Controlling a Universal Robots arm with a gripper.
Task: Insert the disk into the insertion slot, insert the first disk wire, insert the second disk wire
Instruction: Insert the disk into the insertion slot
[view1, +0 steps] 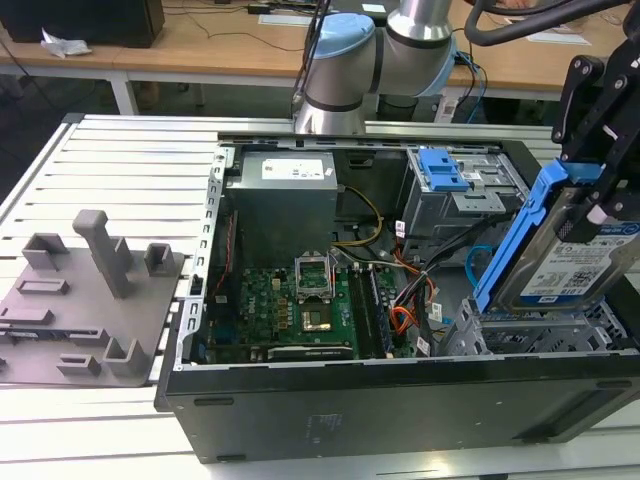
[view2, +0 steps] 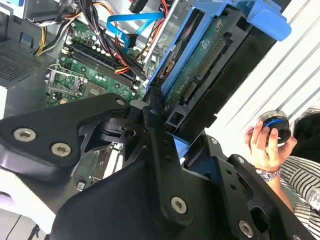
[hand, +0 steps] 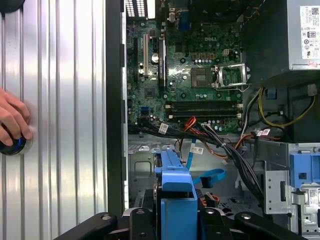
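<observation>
Over the drive-cage insertion slot (view1: 525, 335) at the exterior view's right, we are holding the disk (view1: 560, 268) tilted, gripper (view1: 598, 200) clenched on its carrier, angling the low edge toward the slot; not seated yet.

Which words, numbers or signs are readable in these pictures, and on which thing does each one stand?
Motherboard: "DELL".
Disk, white label: print too small to read.
Power supply, white label: print too small to read.
Wire tags, white: print too small to read.
</observation>
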